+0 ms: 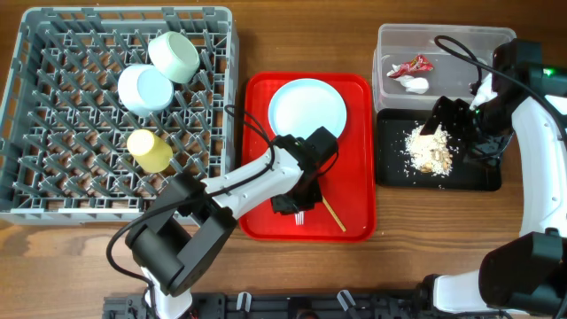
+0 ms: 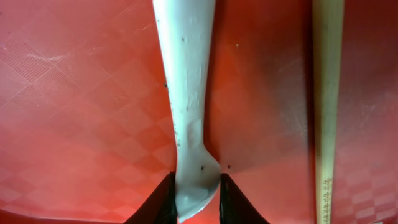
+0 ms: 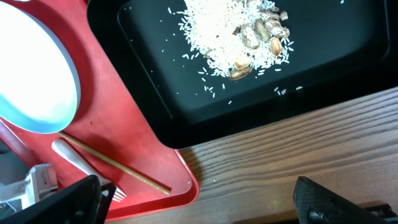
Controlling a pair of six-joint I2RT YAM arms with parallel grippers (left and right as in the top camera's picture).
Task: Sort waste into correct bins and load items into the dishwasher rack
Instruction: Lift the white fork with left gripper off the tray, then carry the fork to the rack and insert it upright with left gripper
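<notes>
Left wrist view: I see the left gripper (image 2: 198, 202) pinched on the white fork (image 2: 186, 74), one finger touching each side of the head at bottom centre. The fork lies flat on the red tray (image 2: 74, 124), with the chopstick (image 2: 328, 93) at right. Overhead, my arm covers that grip. Right wrist view: the right gripper (image 3: 205, 205) is spread wide and empty, with the black tray (image 3: 143, 81) and food scraps (image 3: 242, 31) at top.

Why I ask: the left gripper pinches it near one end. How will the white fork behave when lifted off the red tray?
Probably light and fairly stiff: the white fork looks like thin moulded plastic. Pinched by the left gripper near one end, its long free length may pivot or droop a little. Its smooth, narrow edges might slip between the fingers.
</notes>
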